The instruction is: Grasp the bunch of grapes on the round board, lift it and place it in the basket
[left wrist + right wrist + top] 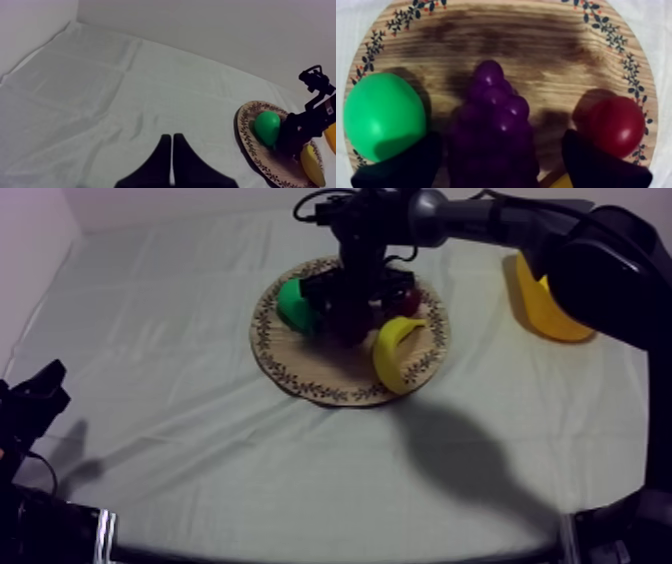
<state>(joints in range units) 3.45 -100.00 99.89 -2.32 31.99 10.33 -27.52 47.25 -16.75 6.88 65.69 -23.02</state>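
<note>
Right gripper point(501, 145) spread, grapes point(491, 100) between its fingers on the board point(501, 35) — not pinched; left gripper point(172, 139) pressed together.

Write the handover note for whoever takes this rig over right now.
Left gripper: shut on nothing, resting low over the cloth.
Right gripper: open, down over the wooden board, one finger on each side of the bunch of grapes.
The grapes lie on the board between the pear and the small red fruit; the banana is also on the board.
The yellow basket stands at the table's right.
Done: gripper lined up on the grapes.
Left: close, lift, carry to the basket, release.
</note>
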